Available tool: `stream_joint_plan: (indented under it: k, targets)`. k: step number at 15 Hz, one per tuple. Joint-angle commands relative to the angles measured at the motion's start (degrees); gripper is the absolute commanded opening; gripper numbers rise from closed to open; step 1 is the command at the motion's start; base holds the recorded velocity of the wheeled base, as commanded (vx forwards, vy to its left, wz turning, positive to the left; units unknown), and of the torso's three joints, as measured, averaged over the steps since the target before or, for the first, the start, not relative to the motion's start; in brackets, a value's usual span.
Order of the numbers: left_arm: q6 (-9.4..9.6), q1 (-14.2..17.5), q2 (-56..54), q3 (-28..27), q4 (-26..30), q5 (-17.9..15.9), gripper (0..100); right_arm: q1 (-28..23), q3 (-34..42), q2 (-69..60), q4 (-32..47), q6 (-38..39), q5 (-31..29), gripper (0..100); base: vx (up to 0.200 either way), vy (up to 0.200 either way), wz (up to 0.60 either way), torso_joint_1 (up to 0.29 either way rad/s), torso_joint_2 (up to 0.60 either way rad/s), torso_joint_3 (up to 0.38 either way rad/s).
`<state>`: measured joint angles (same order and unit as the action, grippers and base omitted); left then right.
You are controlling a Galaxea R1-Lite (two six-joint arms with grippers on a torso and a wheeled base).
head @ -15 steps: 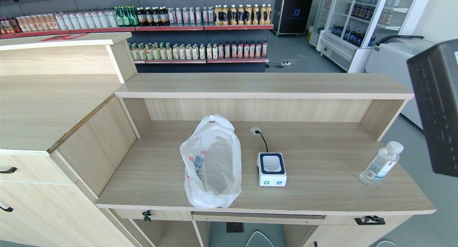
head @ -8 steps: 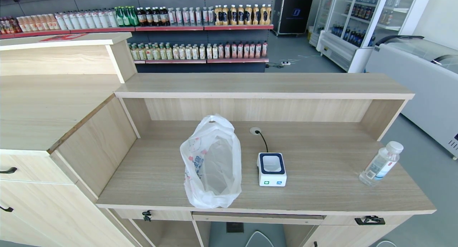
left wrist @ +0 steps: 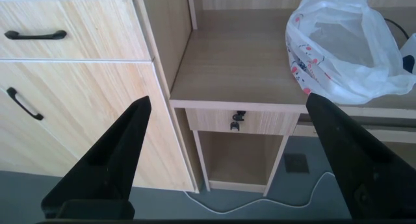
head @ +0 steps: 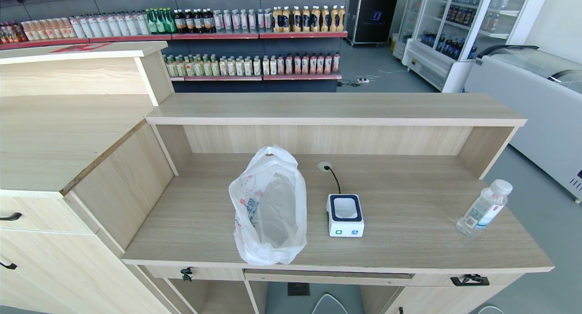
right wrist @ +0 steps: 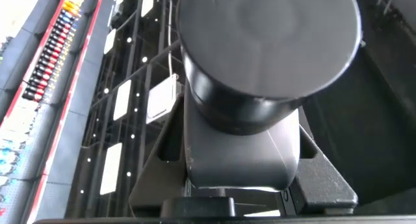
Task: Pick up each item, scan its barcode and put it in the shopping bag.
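shows, left to right on the table (head: 409,241), shopping bag (head: 268,209), scanner (head: 345,215) and water bottle (head: 484,208), all placed as a second ago; no longer shows the dark block then at the right edge of the head view. implies, as a judgement, an arm swung clear of the table and no item yet scanned or bagged. places left pincer (left wrist: 227,98) low, in front of the table's left front corner, spread wide and empty, nearer the shopping bag than anything else, well apart from the water bottle standing beyond bag and scanner near the table's right end. places right pincer (right wrist: 237,185) well above table height, partly closed on something dark, well away from the water bottle.
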<state>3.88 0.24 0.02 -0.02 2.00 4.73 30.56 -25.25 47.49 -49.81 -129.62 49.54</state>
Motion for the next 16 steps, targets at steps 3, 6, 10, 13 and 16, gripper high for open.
stream_joint_plan:
  k: [3, 6, 10, 13, 16]
  targets:
    - [-0.01, 0.0, 0.0, 0.0, 0.0, 0.0, 100, 0.3, 0.0, -2.1, 4.7, -1.2, 0.1, 0, 0.000, 0.000, 0.00, 0.000, 0.00, 0.000]
    - [-0.01, 0.0, 0.0, 0.0, 0.0, 0.0, 100, 0.2, -0.2, -3.3, 8.0, -2.0, 0.1, 0, 0.000, 0.000, 0.00, 0.000, 0.00, 0.000]
    - [-0.01, 0.0, 0.0, 0.0, 0.0, 0.0, 100, -0.1, -0.5, -3.5, 9.6, -1.9, 0.1, 0, 0.000, 0.000, 0.00, 0.000, 0.00, 0.000]
    - [-0.01, 0.0, 0.0, 0.0, 0.0, 0.0, 100, 0.0, -1.2, -2.9, 9.6, -1.3, 0.0, 0, 0.000, 0.000, 0.00, 0.000, 0.00, 0.000]
    - [-0.01, 0.0, 0.0, 0.0, 0.0, 0.0, 100, 0.1, -4.4, -1.3, 9.6, 4.7, -3.8, 0, 0.000, 0.000, 0.00, 0.000, 0.00, 0.000]
